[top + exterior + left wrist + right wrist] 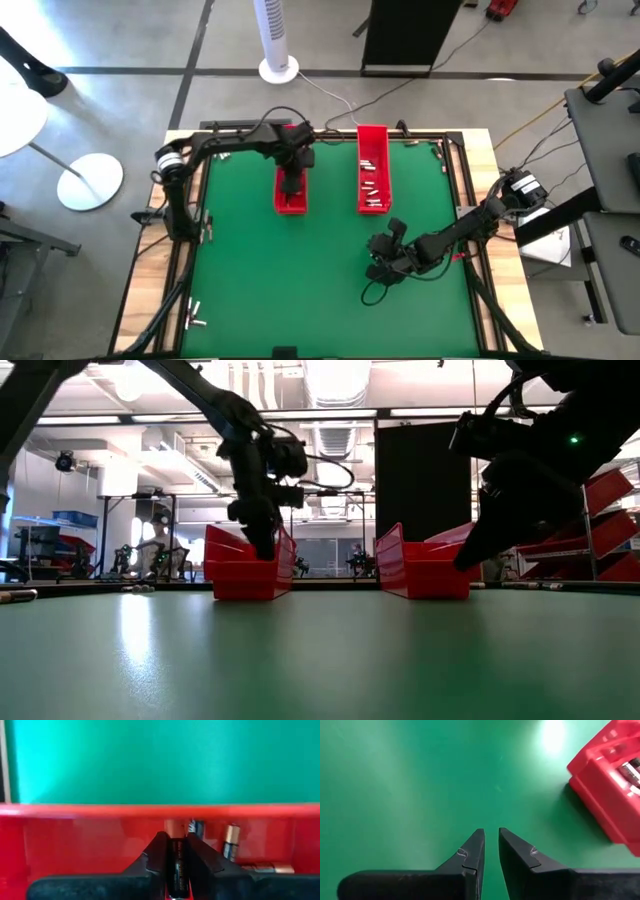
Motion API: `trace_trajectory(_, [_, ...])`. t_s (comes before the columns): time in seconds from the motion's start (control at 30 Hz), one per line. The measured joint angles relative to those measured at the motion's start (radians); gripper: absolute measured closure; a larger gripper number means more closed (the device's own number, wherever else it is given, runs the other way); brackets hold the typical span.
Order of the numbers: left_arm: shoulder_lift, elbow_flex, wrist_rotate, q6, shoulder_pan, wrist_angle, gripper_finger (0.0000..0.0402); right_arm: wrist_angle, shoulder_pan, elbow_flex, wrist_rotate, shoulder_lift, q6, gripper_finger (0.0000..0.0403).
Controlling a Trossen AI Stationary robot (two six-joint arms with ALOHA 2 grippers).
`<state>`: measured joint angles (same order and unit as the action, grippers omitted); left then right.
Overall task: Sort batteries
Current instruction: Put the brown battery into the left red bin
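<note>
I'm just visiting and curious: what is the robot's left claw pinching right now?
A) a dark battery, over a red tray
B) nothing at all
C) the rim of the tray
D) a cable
A: in the left wrist view the left gripper is shut on a dark battery, held above the left red tray, where more batteries lie.

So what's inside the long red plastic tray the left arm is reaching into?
The left gripper is down in the left red tray, pinching a dark battery. A few more small batteries lie behind it. The arm covers the rest from above.
</note>
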<state>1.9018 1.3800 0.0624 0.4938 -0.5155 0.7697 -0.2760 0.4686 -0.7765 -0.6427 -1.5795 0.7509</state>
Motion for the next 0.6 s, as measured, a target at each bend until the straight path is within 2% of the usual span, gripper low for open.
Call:
trace_trajectory(0.17, [0.049,0.020,-0.001,0.011,0.000,0.010,0.0373,0.001,0.000,0.000,0.044,0.000,0.009,0.0357])
trace_trajectory(0.6, [0.119,0.018,-0.006,0.003,-0.006,-0.004,0.0370,0.003,0.000,0.000,0.049,0.000,0.009,0.0359])
